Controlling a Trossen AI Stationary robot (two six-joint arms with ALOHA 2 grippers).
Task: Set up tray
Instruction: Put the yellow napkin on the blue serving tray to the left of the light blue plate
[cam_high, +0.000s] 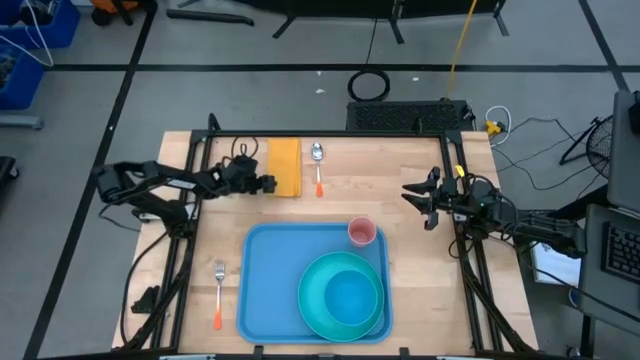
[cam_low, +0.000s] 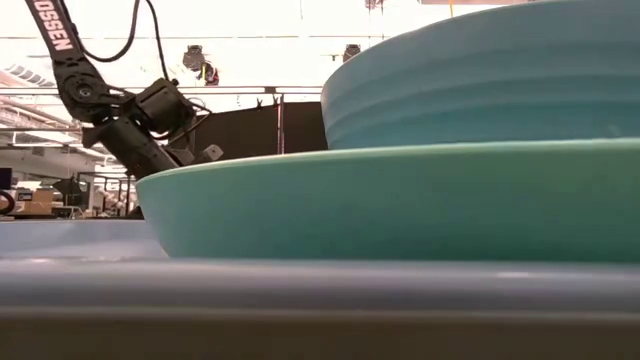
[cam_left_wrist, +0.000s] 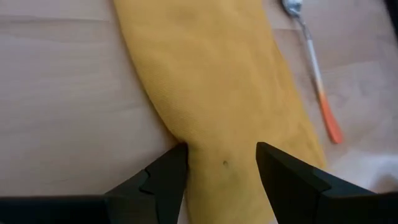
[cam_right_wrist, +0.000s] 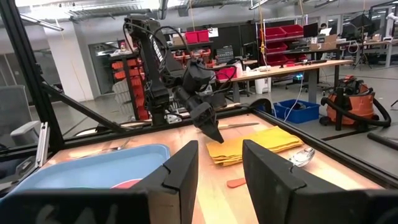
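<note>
High view: the tray lies on the worktop, at its near middle. A teal plate with a bowl fills the tray's right half, and a pink cup stands at the tray's far right corner. A fork lies just left of the tray. Beyond the tray's far edge lie a yellow cloth and a spoon. The left tool is at the cloth's left edge; the right tool hangs well right of the tray.

Low view: the tray's rim runs across, bowl above it.

Left wrist view: the left tool is spread open astride the cloth.

Right wrist view: the right tool is released, fingers apart, holding nothing.
</note>
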